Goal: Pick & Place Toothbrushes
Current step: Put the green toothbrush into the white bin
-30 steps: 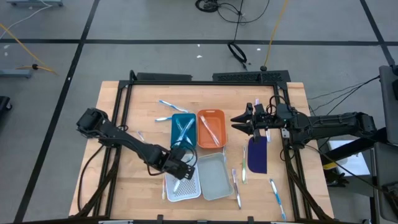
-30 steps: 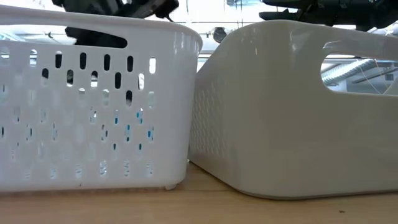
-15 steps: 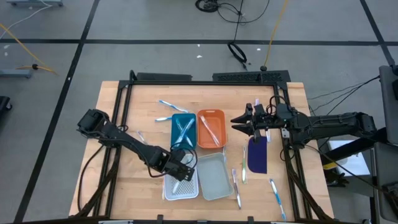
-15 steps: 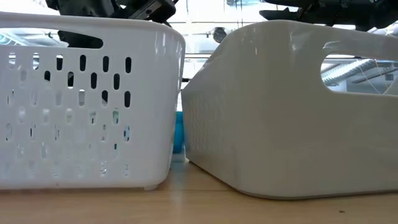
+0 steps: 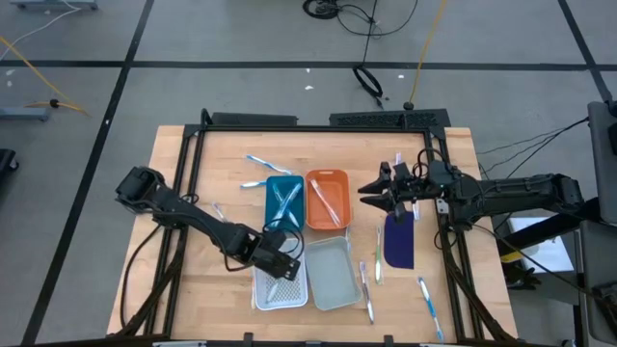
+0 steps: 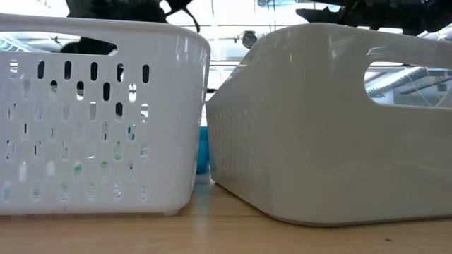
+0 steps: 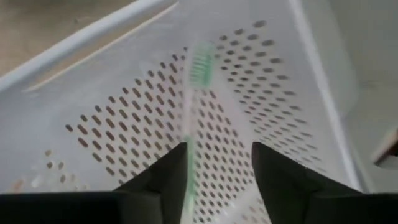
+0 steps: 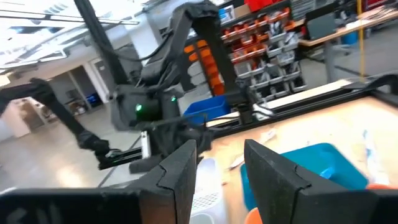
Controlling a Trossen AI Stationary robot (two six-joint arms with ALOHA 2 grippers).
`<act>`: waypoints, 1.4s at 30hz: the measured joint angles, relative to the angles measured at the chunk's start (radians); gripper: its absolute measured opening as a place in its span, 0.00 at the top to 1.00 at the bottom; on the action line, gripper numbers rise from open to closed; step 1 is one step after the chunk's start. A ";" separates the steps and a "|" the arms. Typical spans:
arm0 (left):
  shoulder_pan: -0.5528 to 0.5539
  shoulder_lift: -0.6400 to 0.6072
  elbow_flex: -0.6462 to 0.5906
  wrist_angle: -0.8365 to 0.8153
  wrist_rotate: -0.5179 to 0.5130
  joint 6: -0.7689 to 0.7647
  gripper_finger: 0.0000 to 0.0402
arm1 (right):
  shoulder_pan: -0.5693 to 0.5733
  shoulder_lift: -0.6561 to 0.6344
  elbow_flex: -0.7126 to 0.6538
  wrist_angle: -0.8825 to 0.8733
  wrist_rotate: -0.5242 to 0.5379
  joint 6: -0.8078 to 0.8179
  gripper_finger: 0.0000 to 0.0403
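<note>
My left gripper (image 5: 280,262) hangs open, pointing steeply down, over the white perforated tray (image 5: 294,294) at the table's near middle. In the left wrist view a green toothbrush (image 7: 198,68) lies along that tray's floor (image 7: 124,124), and its handle runs back between the fingers of my left gripper (image 7: 217,149). My right gripper (image 5: 366,191) is held open in the air at the right, beside the orange tray (image 5: 333,178), with nothing between its fingers (image 8: 219,149). Other toothbrushes lie in the blue tray (image 5: 283,200), in the orange tray and loose on the table (image 5: 364,280). My left gripper stands open astride the green toothbrush's handle (image 7: 185,180), which runs close along one finger (image 7: 168,177). I cannot tell whether that finger touches it. The toothbrush's head end (image 7: 200,62) lies on the tray's floor.
A grey tray (image 5: 333,273) stands right beside the white one; in the low view both fill the picture (image 6: 99,120) (image 6: 332,120). A dark blue pad (image 5: 398,241) lies at the right. Loose toothbrushes lie at the far left (image 5: 255,162) and near right (image 5: 427,294).
The white perforated tray has slid a little toward the table's left edge, away from the grey tray, so a gap with the blue tray behind it now shows between them in the low view. It has kept still over the last half second.
</note>
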 joint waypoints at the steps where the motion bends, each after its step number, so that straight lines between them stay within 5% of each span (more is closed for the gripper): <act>1: 0.000 -0.012 0.000 0.000 -0.002 0.004 0.53 | 0.000 0.000 0.000 -0.001 -0.007 0.007 0.68; 12: -0.021 -0.151 0.000 -0.001 -0.160 0.002 0.48 | 0.000 0.000 0.000 -0.002 -0.102 0.012 0.68; 29: -0.153 -0.245 0.000 -0.096 -0.265 -0.269 0.48 | 0.001 0.000 0.000 -0.003 -0.105 0.011 0.68; 42: -0.317 -0.263 0.000 -0.314 -0.688 -0.271 0.49 | 0.002 0.000 0.000 -0.003 -0.184 0.025 0.68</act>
